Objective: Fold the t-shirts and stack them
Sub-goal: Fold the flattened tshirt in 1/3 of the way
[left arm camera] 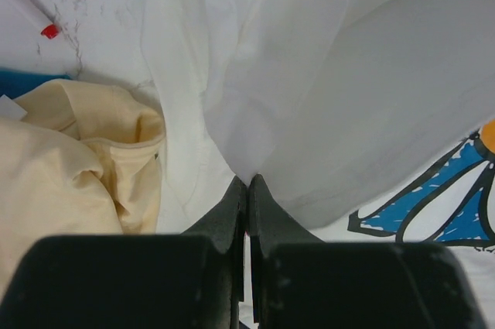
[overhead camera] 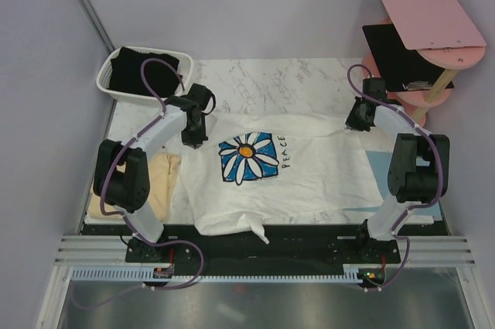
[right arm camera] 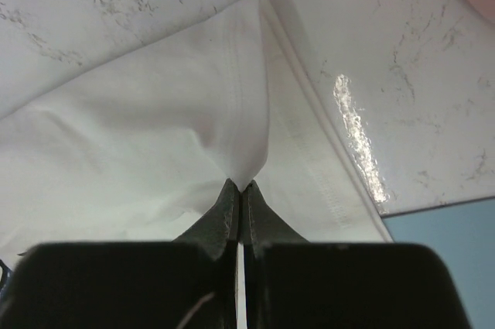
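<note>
Marble worktop [overhead camera: 294,81] carries, far left, a basket [overhead camera: 108,85] with the black tee [overhead camera: 139,73], and nearer, the pale yellow tee [overhead camera: 158,182]. Left fingers [left arm camera: 232,213] are clenched on a pinch of the white daisy tee [overhead camera: 309,174], which lies spread mid-worktop, its length running left to right. Right fingers [right arm camera: 228,205] are clamped on its far right corner. Both pinches sit along the far edge, so the fold likely comes toward the arms.

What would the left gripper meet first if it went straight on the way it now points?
The white t-shirt itself: the left gripper is shut on a pinch of it, and more cloth bunches right ahead. Depth beyond is unclear.
</note>
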{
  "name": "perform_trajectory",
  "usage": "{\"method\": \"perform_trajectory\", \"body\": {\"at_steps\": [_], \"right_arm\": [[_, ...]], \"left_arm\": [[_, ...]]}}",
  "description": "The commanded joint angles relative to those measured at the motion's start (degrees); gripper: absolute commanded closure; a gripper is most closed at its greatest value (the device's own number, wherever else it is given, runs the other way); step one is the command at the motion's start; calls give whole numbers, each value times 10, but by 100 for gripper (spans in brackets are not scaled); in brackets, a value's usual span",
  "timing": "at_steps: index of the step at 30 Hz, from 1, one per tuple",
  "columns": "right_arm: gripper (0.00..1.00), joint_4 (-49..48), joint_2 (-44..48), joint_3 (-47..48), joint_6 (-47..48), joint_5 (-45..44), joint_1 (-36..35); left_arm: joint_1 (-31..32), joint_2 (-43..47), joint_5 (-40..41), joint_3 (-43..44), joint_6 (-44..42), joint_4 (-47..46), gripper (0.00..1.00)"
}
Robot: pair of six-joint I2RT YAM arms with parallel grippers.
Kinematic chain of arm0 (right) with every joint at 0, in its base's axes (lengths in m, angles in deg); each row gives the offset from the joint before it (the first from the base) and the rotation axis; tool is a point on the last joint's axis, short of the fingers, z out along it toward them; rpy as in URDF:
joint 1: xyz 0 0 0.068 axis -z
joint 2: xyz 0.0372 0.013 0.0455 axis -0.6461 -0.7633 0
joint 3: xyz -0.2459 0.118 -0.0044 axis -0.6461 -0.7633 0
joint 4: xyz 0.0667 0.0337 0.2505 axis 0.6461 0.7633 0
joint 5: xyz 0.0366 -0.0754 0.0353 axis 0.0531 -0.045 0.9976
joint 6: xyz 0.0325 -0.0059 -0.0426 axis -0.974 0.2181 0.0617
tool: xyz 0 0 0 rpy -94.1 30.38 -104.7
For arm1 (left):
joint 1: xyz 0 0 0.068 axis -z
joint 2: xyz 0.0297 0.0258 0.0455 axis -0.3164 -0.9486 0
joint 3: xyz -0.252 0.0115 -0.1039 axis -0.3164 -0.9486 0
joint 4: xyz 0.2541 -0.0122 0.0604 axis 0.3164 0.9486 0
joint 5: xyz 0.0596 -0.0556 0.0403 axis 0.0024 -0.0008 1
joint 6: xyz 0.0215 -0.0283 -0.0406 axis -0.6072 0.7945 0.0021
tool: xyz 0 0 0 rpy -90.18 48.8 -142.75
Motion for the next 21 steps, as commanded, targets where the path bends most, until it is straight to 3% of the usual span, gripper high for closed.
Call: {"method": "perform_trajectory", "body": {"at_steps": [1,19,20,21], "right_arm": [[100,15,-2,1,8,-28,8],[100,21,-41,2,13,-68,9],[99,21,-41,2,14,-66,9],[82,24,-39,3,17,-57,9]], "left_arm": [[4,50,32,-31,36,-3,98],[51,76,53,-130,84,5,98],[55,75,51,-132,88,7,98],[59,75,41,-133,88,15,97]]}}
